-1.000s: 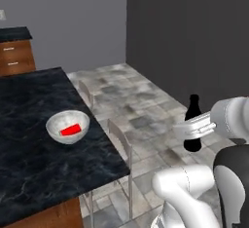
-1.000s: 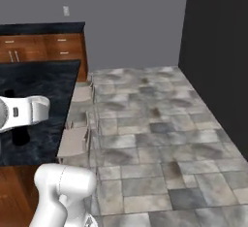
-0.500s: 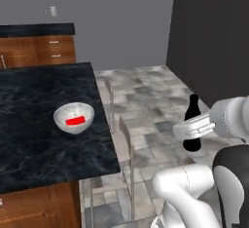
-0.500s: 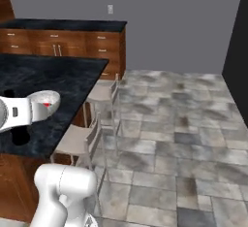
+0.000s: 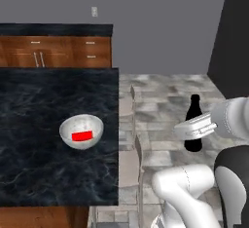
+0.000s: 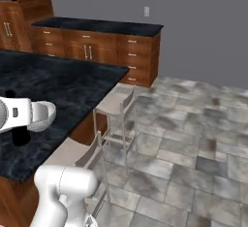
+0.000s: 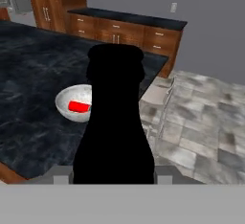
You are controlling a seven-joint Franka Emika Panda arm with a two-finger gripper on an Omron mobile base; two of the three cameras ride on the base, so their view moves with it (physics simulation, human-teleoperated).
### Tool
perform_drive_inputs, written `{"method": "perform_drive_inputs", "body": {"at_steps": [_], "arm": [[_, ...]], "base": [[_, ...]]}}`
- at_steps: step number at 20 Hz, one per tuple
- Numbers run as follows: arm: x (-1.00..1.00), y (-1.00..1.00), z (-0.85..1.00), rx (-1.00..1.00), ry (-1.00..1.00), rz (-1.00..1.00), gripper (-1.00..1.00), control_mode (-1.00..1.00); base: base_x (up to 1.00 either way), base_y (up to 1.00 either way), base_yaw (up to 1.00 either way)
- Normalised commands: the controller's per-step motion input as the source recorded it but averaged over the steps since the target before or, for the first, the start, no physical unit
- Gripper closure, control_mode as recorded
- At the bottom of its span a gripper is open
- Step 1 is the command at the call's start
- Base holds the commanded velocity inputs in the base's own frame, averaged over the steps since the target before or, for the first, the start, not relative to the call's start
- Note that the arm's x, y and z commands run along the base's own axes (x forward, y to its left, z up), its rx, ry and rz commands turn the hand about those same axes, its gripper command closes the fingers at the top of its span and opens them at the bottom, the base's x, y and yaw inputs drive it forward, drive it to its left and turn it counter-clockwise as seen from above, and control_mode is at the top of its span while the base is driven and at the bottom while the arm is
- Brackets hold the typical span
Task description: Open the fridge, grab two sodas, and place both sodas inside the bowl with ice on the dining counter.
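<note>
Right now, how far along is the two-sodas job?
Done: the small red can lies in the round white bowl on the black marbled dining counter. In hand: the gripper holds the slim black cola bottle upright, out over the tiled floor beside the counter. Left: bring the bottle over and set it in the bowl.

My cameras have swung left: the wall cabinets [image 5: 56, 51] now fill the background, and the white bowl [image 5: 81, 131] sits squarer ahead.
</note>
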Motion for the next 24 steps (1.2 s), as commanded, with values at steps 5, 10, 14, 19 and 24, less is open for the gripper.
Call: {"method": "perform_drive_inputs", "body": {"at_steps": [5,10,14,19,24], "arm": [[0.00,0.00,0.00,0.00,0.00,0.00,1.00,1.00],[0.00,0.00,0.00,0.00,0.00,0.00,1.00,1.00],[0.00,0.00,0.00,0.00,0.00,0.00,1.00,1.00],[0.00,0.00,0.00,0.00,0.00,0.00,1.00,1.00],[0.00,0.00,0.00,0.00,0.00,0.00,1.00,1.00]], "base": [[0.90,-0.02,0.54],[0.76,-0.02,0.56],[0.75,0.00,0.59],[0.88,0.00,0.58],[0.85,0.04,0.38]]}}
